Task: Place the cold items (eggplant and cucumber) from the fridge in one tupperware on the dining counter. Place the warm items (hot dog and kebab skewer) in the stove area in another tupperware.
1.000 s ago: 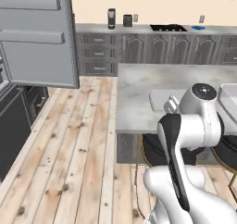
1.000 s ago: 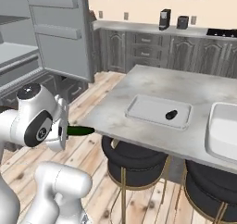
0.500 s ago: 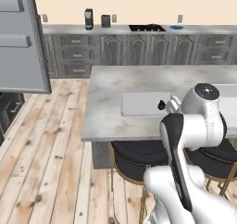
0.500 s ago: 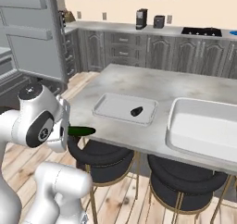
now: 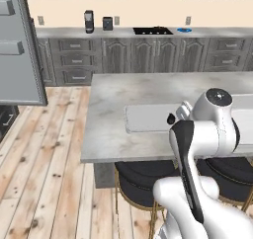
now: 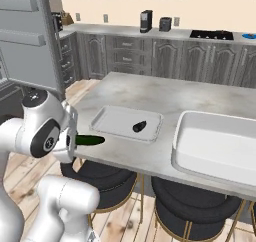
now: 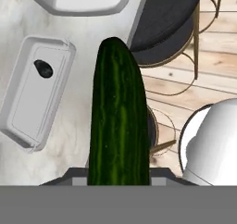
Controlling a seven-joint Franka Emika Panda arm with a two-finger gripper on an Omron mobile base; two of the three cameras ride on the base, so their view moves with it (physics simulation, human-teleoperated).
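My gripper [image 6: 74, 139] is shut on a dark green cucumber [image 6: 90, 141], held level just off the near left edge of the dining counter [image 6: 150, 98]. In the hand view the cucumber [image 7: 119, 121] runs up the middle between the fingertips. A flat grey tupperware [image 6: 112, 121] lies on the counter with the small dark eggplant [image 6: 140, 126] in its right end. The same tupperware [image 7: 25, 105] and eggplant [image 7: 44, 69] sit left of the cucumber in the hand view. A deeper second tupperware [image 6: 220, 146] stands to the right. Hot dog and kebab skewer are out of view.
Black round stools [image 6: 200, 206] stand under the counter's near edge. The open fridge door [image 6: 30, 41] hangs at the left. Grey cabinets with a stove top [image 6: 212, 34] and a coffee machine [image 6: 146, 21] line the back wall. Wooden floor [image 5: 44, 149] lies to the left.
The base has driven, so the whole scene has shifted: the counter and both tupperwares are closer and more central, the fridge has slid left. The cucumber stays in the gripper.
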